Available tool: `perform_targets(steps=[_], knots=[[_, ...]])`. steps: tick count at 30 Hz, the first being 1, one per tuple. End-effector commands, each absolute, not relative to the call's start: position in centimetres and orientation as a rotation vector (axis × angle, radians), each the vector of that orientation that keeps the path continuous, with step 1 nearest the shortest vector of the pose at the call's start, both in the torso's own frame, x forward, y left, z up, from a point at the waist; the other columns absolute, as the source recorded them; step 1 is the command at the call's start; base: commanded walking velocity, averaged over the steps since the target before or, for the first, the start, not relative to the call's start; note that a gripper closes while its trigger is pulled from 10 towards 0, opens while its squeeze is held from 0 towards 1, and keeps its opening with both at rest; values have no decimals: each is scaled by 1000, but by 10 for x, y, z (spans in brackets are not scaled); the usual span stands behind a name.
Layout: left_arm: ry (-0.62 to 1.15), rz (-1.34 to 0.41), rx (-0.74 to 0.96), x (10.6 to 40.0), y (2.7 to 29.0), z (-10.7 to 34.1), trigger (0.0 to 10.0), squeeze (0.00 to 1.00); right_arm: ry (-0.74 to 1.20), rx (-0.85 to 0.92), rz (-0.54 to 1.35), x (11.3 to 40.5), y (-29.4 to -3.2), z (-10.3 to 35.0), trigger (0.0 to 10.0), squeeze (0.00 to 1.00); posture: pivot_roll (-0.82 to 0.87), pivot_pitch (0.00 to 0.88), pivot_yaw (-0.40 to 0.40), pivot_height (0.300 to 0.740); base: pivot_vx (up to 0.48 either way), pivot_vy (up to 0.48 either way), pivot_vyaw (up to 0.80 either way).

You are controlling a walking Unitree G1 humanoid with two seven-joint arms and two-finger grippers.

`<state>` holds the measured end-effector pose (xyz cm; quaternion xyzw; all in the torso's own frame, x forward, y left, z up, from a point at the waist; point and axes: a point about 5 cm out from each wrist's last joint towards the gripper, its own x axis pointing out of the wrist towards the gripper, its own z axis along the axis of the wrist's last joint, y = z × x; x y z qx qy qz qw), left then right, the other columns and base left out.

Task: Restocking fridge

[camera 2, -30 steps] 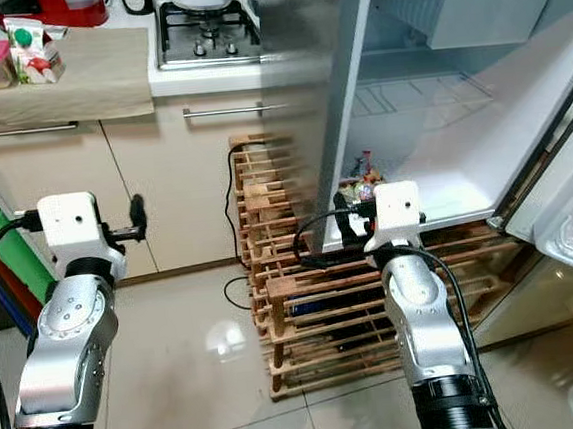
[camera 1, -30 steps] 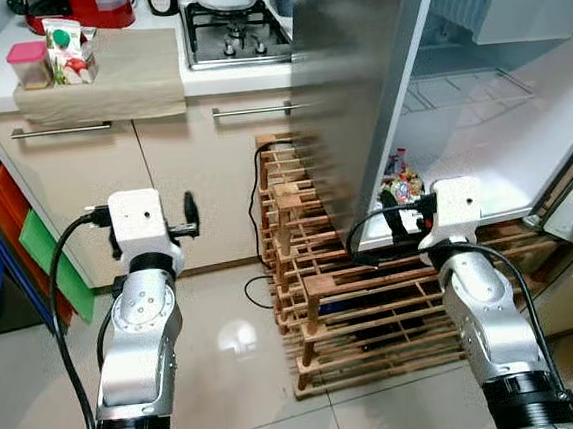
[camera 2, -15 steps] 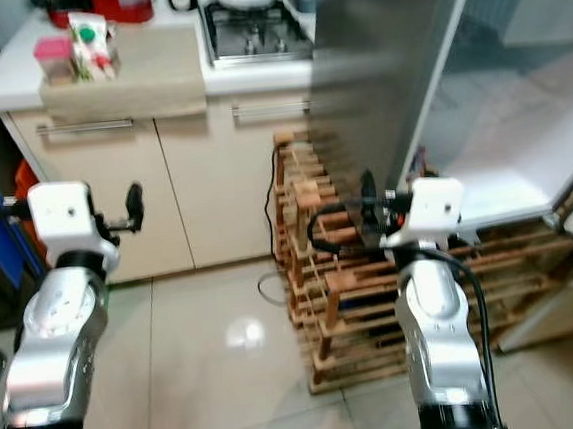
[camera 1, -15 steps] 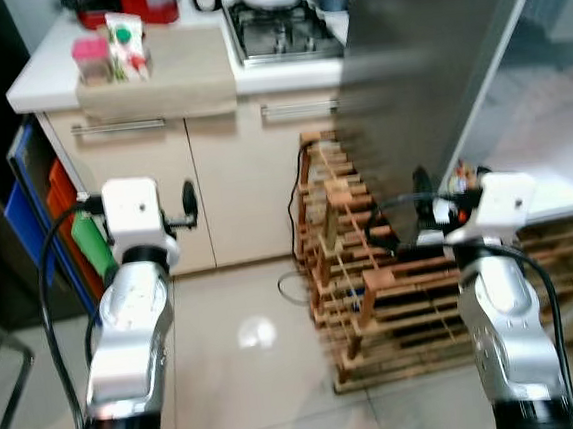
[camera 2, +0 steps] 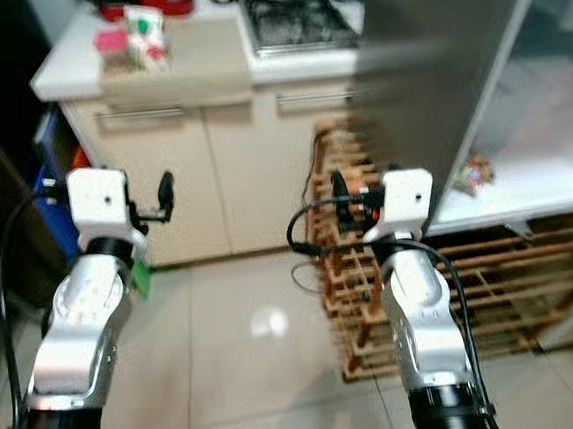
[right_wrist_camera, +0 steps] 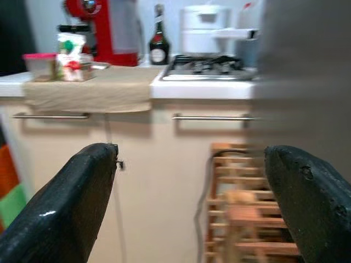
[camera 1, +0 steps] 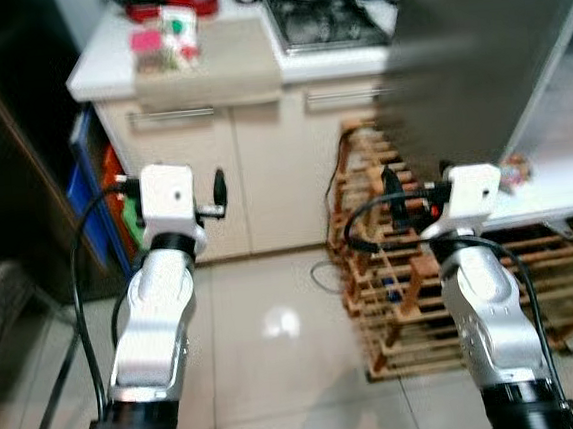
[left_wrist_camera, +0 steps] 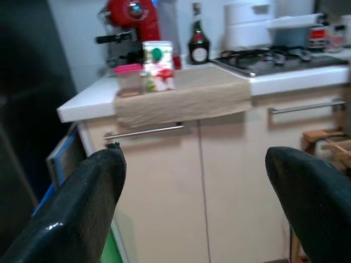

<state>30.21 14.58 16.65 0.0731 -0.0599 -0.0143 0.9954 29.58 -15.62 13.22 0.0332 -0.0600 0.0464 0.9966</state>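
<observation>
With both the left gripper (left_wrist_camera: 194, 197) and the right gripper (right_wrist_camera: 192, 203) being carried empty and spread wide, the small white-and-red juice carton (camera 1: 179, 35) standing beside the pink-lidded clear plastic tub (camera 1: 147, 48) is being judged light, crushable, best gripped across its flat sides.

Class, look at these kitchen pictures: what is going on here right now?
A humanoid robot stands on the kitchen floor facing the cabinets, with the open fridge to its right. Both the left gripper and the right gripper are open, holding nothing, raised in front of it. On the counter, a carton and a pink-lidded container sit on a beige cloth. Nothing has been picked up yet. A wooden rack stands on the floor beside the fridge.
</observation>
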Motion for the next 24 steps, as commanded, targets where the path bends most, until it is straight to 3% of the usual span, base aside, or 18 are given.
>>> perform_targets(steps=[1,10,16,24], knots=[[-128,-42,134,305,145,170,10000,0,-122,75,112,299,-152,134,10000,0,8,0,-12,740,371,0,681],[-140,-19,127,314,143,176,10000,0,-129,73,120,306,-150,138,10000,0,0,0,-19,740,462,0,143],[-145,-23,128,320,145,180,10000,0,-125,85,111,308,-149,139,10000,0,6,0,-21,740,469,0,719],[-149,-56,108,331,140,184,10000,0,-139,74,123,313,-146,144,10000,0,-1,0,-24,740,469,0,0]])
